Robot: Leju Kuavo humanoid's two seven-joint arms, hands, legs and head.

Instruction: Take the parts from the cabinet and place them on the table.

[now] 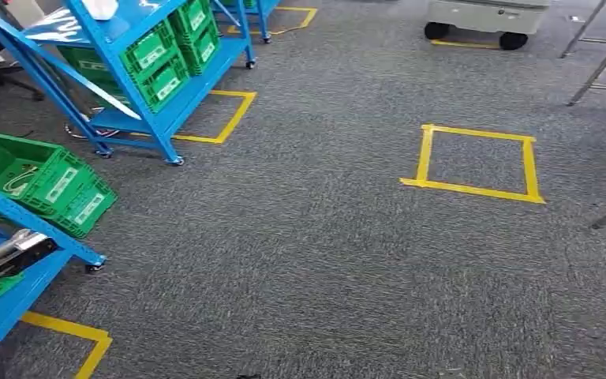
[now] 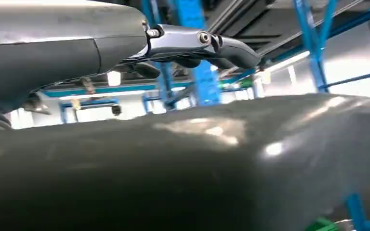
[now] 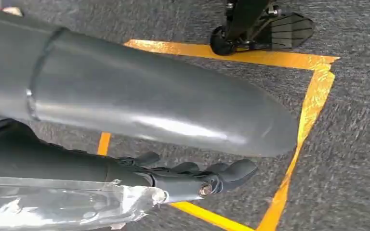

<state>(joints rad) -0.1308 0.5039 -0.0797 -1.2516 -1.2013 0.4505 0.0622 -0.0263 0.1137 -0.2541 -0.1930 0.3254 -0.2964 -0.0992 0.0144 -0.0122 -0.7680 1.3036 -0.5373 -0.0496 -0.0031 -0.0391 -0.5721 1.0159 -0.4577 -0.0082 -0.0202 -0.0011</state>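
A blue cabinet rack (image 1: 24, 217) stands at the near left with green bins (image 1: 55, 185) on its shelf. One bin holds a pale looped part (image 1: 16, 180). My left arm (image 1: 4, 251) reaches in beside that rack at the picture's edge. In the left wrist view my left hand (image 2: 202, 45) has its fingers stretched out and apart from the thumb, with nothing in it and blue rack posts behind. My right hand (image 3: 192, 178) hangs over the carpet with its fingers nearly straight and nothing between them and the thumb. Crinkled clear film (image 3: 58, 207) lies along its back.
A second blue rack (image 1: 166, 95) with green bins stands at the far left. Yellow tape squares (image 1: 473, 162) mark the grey carpet. A white wheeled cart (image 1: 481, 20) is at the back, and metal legs (image 1: 600, 63) at the right. A dark caster (image 3: 221, 41) sits near my right hand.
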